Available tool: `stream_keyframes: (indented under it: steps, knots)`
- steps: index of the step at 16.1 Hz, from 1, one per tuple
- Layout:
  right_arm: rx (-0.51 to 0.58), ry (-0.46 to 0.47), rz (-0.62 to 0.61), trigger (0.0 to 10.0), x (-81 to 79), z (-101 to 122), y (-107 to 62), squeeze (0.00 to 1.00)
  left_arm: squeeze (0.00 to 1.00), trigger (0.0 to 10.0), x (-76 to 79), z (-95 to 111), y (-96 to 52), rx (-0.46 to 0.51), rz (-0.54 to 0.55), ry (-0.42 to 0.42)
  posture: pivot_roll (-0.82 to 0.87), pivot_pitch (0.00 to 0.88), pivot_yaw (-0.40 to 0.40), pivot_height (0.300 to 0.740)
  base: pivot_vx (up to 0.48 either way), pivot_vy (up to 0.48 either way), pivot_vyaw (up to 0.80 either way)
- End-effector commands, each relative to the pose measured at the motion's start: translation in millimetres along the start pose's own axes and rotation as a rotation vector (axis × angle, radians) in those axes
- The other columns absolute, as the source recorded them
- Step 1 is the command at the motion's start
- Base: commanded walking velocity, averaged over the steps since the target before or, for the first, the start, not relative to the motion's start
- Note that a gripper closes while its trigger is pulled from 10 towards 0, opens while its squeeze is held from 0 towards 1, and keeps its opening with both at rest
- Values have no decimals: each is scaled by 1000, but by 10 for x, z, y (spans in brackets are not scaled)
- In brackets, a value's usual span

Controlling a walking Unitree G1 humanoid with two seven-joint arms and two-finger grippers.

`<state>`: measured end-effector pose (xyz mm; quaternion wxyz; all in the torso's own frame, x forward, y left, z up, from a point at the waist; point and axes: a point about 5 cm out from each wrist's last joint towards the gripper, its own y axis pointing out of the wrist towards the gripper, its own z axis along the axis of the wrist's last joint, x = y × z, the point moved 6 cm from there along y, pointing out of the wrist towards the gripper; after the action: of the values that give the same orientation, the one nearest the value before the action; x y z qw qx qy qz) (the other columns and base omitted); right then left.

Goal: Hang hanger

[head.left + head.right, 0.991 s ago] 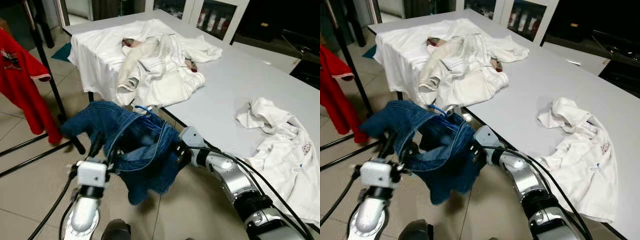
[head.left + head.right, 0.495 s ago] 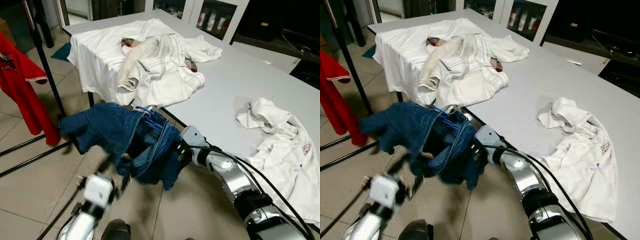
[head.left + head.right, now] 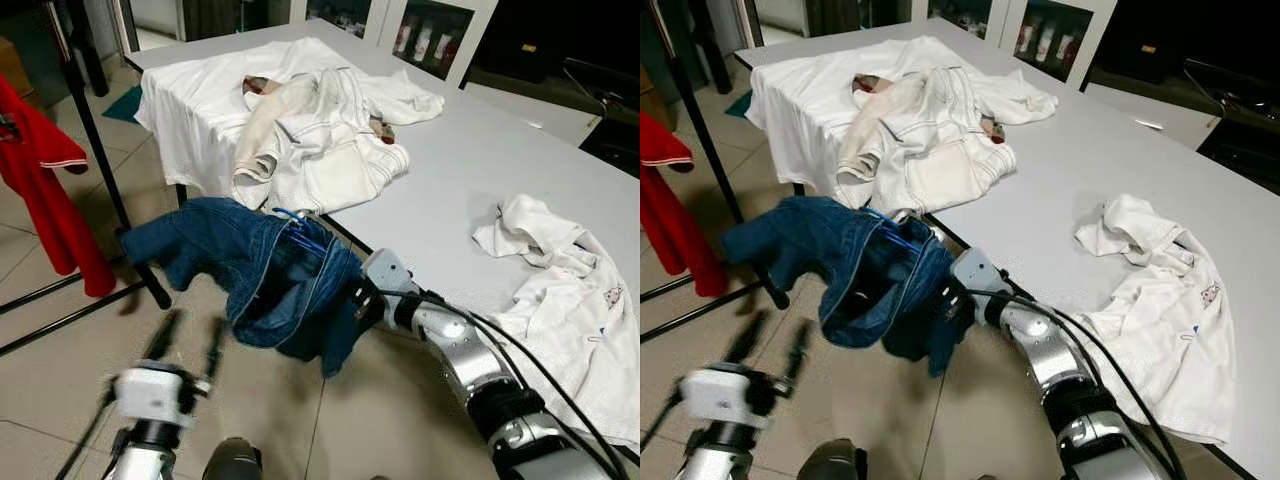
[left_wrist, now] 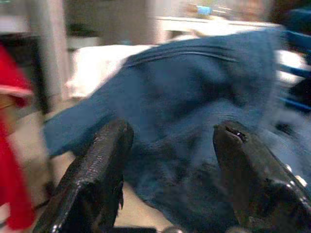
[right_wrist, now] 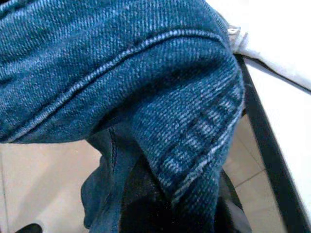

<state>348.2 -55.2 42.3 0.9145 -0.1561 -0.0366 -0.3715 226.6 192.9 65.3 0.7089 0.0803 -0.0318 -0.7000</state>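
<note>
The right gripper [image 3: 352, 305] is buried in a bunch of blue jeans [image 3: 255, 270] just off the near edge of the white table [image 3: 470, 170], and it holds the denim up clear of the tiled floor [image 3: 70, 370]; its fingers are wrapped in the cloth, clamped on the fabric, and the right wrist view shows a thick folded seam of the jeans pressed right up against the camera. A blue hanger [image 3: 298, 232] pokes out of the top of the bundle, close under the table's edge, so the hanger sits inside the jeans in the air beside the table and not on any rail. The left gripper [image 3: 187, 345] hangs lower and nearer, apart from the denim, its two black fingers [image 4: 99, 170] spread wide with nothing between them; in the left wrist view the jeans fill the space beyond the fingertips. It looks blurred in both head views. On the table's far corner a heap of white clothes [image 3: 300, 120] spills over the edge, and another crumpled white garment [image 3: 565, 290] lies along the right side of the table. Off to the left a red shirt [image 3: 45, 190] hangs beside a black stand [image 3: 100, 150] whose feet run across the floor.
</note>
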Motion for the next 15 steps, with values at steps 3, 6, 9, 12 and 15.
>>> stream_keyframes:
  steps: [3, 6, 9, 12, 15]
  knots:
    - [131, 24, 0, 10000, -24, 265, 21, 0, 0, 10000, -418, -172, -24, -49, 295, -87, 260, 24, -122, 710, 0, 0, 0]
    - [180, 47, 54, 10000, -149, 341, 27, 0, 0, 10000, -612, -260, -31, -73, 433, -131, 256, 20, -123, 710, 0, 0, 0]
    - [201, 40, 56, 10000, -197, 379, 50, 0, 0, 10000, -586, -279, 22, -73, 425, -122, 252, 18, -119, 710, 0, 0, 0]
    - [205, 48, 73, 10000, -261, 379, 63, 0, 0, 10000, -513, -251, 112, -58, 384, -110, 254, 18, -115, 710, 0, 0, 800]
    - [200, 48, 81, 10000, -297, 351, 65, 0, 0, 10000, -418, -238, 195, -49, 341, -102, 258, 19, -116, 710, 0, 0, 800]
